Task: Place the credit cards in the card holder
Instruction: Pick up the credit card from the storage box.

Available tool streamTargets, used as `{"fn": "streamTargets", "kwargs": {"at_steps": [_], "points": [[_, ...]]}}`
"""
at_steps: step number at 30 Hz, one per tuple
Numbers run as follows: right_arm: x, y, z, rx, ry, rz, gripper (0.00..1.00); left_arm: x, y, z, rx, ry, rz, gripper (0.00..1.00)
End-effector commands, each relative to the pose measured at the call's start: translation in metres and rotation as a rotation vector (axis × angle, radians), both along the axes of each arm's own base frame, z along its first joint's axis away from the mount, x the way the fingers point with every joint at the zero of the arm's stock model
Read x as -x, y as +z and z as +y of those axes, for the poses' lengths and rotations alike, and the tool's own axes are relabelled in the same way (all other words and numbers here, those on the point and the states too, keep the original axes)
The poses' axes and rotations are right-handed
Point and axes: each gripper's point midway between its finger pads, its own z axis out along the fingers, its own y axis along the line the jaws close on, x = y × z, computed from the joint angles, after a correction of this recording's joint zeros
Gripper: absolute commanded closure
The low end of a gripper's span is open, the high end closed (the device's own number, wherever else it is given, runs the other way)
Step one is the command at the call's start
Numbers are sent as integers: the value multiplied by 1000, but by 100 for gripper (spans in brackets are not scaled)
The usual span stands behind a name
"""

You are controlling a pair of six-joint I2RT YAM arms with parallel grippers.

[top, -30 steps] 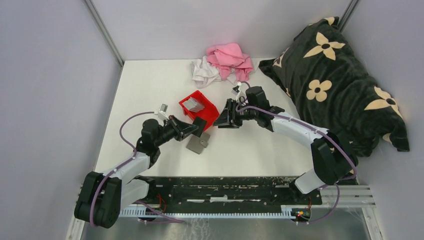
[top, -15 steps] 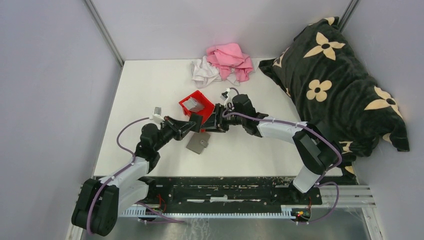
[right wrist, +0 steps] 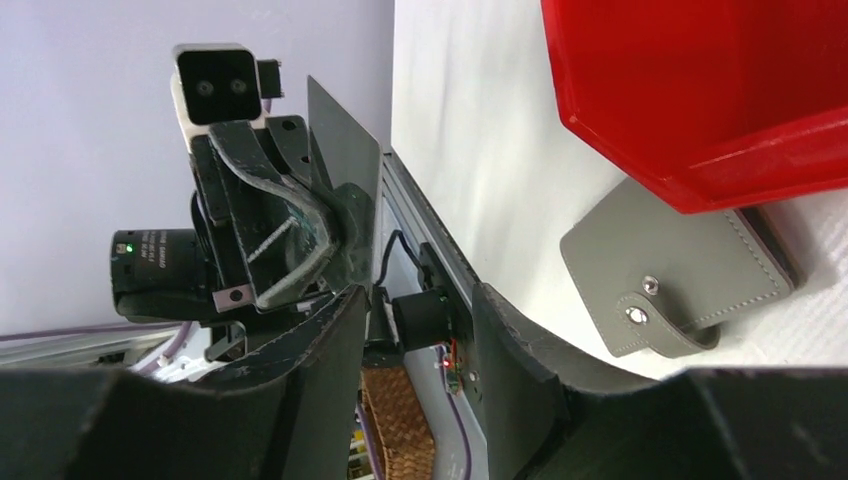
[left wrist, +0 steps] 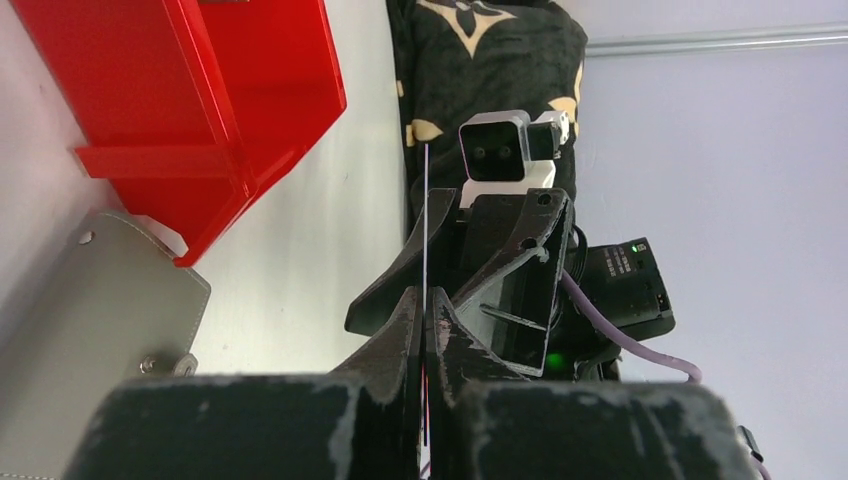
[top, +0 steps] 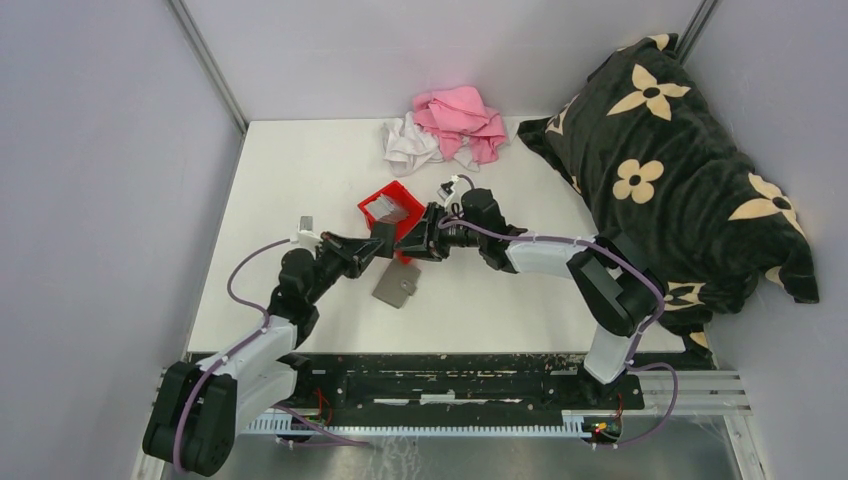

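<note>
Left pincer (left wrist: 424,305) pinches 1 credit card (right wrist: 344,150), offered toward the half-open, empty right pincer (right wrist: 412,310) — seemingly a handover near the shut card holder (top: 397,287).

Bright even light, soft shadows; near jaws blurred in wrist views.
</note>
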Motion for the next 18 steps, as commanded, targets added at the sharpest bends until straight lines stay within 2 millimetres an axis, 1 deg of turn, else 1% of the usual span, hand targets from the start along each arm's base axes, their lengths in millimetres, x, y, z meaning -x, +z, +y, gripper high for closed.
{"fn": "streamTargets", "kwargs": {"at_steps": [1,4,7,13,18], "points": [[-20,68,20,-183,-21,-137,50,14,7,-11,25,-77,-11,97],[-19,76,20,-200,-16,-142,51,13,4,-10,6,-68,-8,97],[-18,79,20,-205,-15,-143,51,11,4,-9,-2,-61,-11,97],[-20,73,23,-201,-11,-126,51,9,9,-11,13,-67,-21,97],[-20,70,25,-207,-5,-111,55,8,12,-10,45,-53,-19,97]]}}
